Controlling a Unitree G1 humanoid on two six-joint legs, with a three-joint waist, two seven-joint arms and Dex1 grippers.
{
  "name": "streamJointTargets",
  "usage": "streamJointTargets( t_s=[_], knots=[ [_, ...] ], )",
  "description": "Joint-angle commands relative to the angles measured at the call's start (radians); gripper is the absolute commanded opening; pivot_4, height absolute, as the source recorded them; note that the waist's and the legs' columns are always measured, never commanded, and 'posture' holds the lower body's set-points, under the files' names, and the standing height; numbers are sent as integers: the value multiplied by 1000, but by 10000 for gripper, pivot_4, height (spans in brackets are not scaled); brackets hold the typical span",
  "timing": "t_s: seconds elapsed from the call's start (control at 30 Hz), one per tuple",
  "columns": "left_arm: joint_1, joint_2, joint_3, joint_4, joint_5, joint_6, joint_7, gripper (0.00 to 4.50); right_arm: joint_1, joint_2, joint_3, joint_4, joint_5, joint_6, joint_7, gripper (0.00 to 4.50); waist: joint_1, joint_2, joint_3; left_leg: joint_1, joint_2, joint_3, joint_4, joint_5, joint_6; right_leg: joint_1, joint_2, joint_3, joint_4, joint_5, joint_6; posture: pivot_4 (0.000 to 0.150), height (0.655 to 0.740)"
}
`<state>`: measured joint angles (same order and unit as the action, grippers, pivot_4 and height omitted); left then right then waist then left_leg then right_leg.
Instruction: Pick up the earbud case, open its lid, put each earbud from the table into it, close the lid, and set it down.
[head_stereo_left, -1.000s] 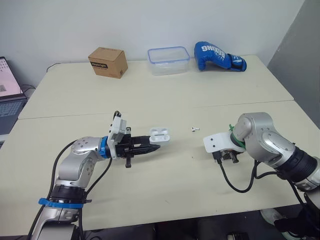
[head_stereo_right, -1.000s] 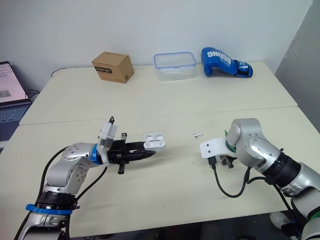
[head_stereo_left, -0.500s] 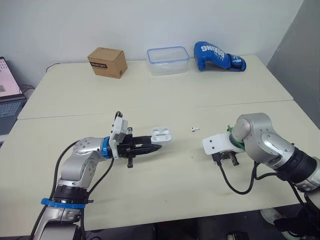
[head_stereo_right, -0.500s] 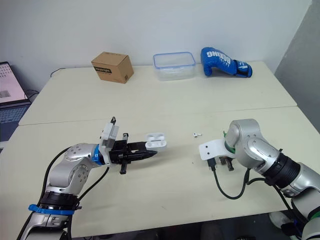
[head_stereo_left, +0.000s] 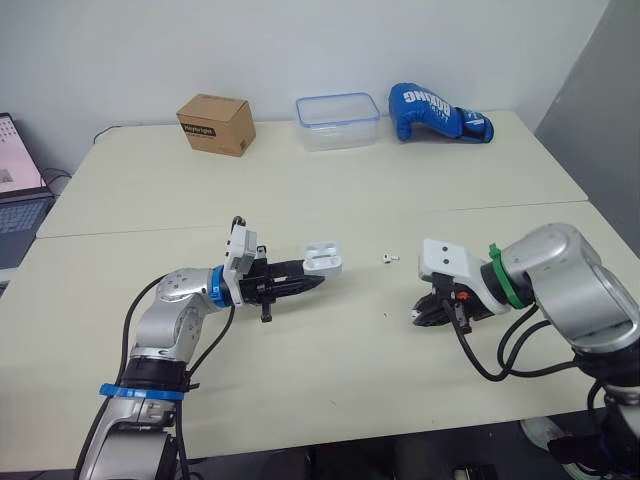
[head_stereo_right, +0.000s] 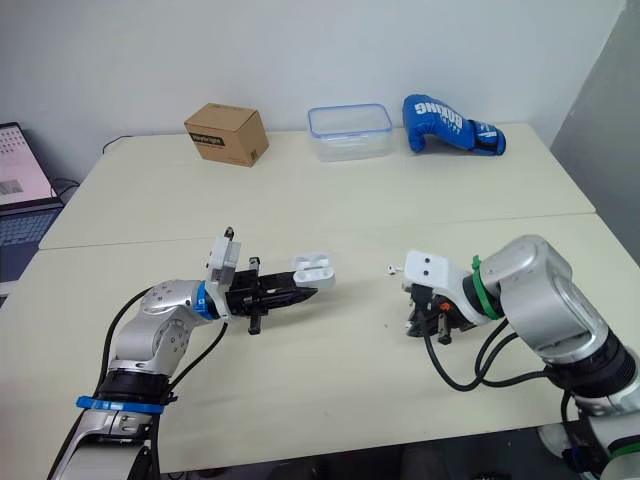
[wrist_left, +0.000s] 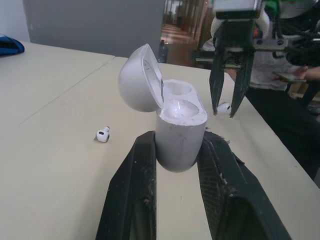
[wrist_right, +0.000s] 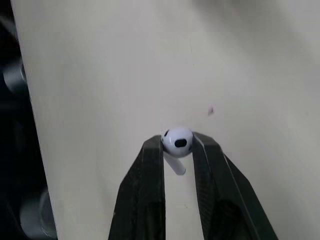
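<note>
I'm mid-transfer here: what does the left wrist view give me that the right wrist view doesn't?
Left wrist view alone: the earbud case, lid open, wells looking empty, clamped in the left gripper jaws, and a loose earbud lying on the table. Right wrist view alone: the stem and dark ports of the pinched earbud. Both: the right gripper jaws closed on that earbud, above the tabletop.

You have one earbud case (head_stereo_left: 322, 257) and two earbuds: one earbud (head_stereo_left: 388, 257) near the case, another earbud (wrist_right: 178, 141) farther from it. Well beyond the case, count one cardboard box (head_stereo_left: 214, 124), one plastic container (head_stereo_left: 337, 121), one boxing glove (head_stereo_left: 437, 112).
</note>
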<state>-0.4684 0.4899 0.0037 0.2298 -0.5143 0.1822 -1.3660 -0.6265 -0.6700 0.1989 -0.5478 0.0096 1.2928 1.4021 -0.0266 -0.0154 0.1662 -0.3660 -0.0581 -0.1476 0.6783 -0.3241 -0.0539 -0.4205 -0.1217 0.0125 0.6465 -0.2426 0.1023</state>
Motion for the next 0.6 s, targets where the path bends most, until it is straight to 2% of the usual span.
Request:
streamJointTargets(
  t_s=[0.03,0.1,0.27,0.6],
  knots=[
    [-41,-8,7,28,3,-29,-15,8063,37,187,-202,-90,86,92,-155,4064,-1,0,0,0,0,0,0,0,0,0,0,0,0,0,0,1500,7307],
    [-63,-17,8,59,13,-46,-16,8063,49,318,-274,-109,117,100,-249,4064,-1,0,0,0,0,0,0,0,0,0,0,0,0,0,0,1500,7307],
    [-100,-33,12,112,29,-80,-18,8063,32,532,-371,-119,193,103,-432,4064,-4,0,0,0,-1,-1,0,0,0,0,0,0,0,0,0,1500,7307],
    [-127,-60,28,143,39,-100,18,8063,1,646,-298,-90,258,-38,-715,4064,-8,1,-1,0,-1,-2,0,0,-1,-1,0,0,1,0,0,1500,7307]
  ],
)
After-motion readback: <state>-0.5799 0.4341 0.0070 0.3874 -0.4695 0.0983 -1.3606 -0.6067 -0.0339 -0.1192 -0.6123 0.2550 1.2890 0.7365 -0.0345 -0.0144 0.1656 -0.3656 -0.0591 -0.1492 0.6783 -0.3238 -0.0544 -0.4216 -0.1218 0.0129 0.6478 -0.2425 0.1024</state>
